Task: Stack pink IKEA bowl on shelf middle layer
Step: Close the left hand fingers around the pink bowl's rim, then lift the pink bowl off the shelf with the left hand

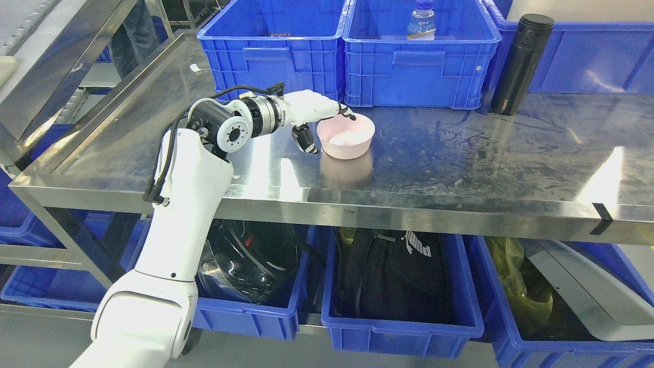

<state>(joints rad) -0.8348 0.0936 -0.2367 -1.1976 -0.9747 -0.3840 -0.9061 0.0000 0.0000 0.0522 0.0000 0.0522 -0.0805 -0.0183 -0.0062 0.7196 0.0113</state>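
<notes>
A pink bowl (346, 136) sits upright on the steel shelf surface (460, 153), near its middle left. My left hand (327, 125) reaches in from the left and is open at the bowl's left rim. The upper fingers (347, 113) hook over the rim into the bowl, while the thumb (306, 140) is just off the outer wall below. The bowl rests on the steel. Its pink reflection shows on the steel just below it. The right arm is out of view.
Two blue crates (271, 46) (421, 56) stand right behind the bowl, one holding a water bottle (422, 20). A black flask (521, 64) stands at the back right. Blue bins (398, 286) with bags sit under the shelf. Bare steel stretches right of the bowl.
</notes>
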